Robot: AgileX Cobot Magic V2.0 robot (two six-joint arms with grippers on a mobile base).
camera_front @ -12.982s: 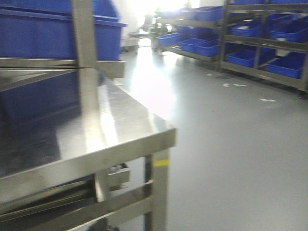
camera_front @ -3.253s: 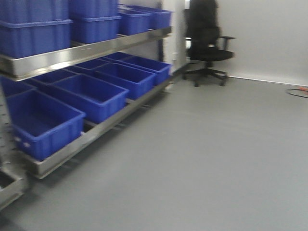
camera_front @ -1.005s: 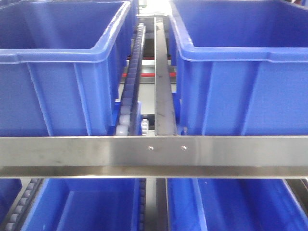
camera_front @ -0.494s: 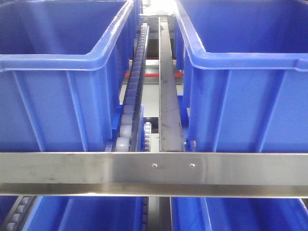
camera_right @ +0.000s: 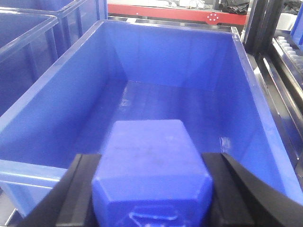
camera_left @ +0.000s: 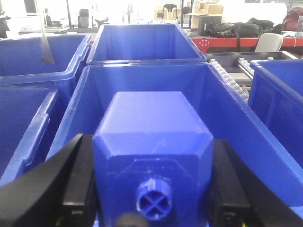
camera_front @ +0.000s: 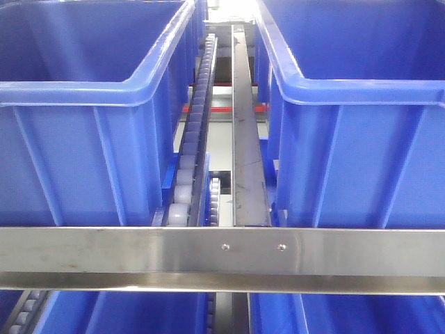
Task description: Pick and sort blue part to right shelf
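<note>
Left bin, front view: I see a deep-blue moulded plastic bin (camera_front: 90, 104), glossy, with a rolled rim and ribbed front wall, on the upper tier of the shelf.
Roller track: a line of small pale wheels (camera_front: 195, 139) runs back between the two upper bins, beside a flat steel divider strip (camera_front: 247, 153).
Front rail: a brushed stainless bar (camera_front: 222, 259) with two screws crosses the shelf edge; more blue bins sit below it.
Right bin, front view: a matching blue bin (camera_front: 354, 118), same smooth walls and ribs.
Left end effector (camera_left: 154, 189): my left wrist view shows its black fingers (camera_left: 80, 189) clamped against both flanks of a blue block (camera_left: 151, 142) with chamfered shoulders and a tiny round stud, held over an open blue bin (camera_left: 227, 104).
Right end effector (camera_right: 151, 198): black fingers (camera_right: 78, 189) pressed on either side of the blue part (camera_right: 149, 161), a solid, slightly scuffed block with sloped shoulders.
Blue part location: gripped above a blue bin (camera_right: 57, 94) whose smooth floor shows beyond it.
</note>
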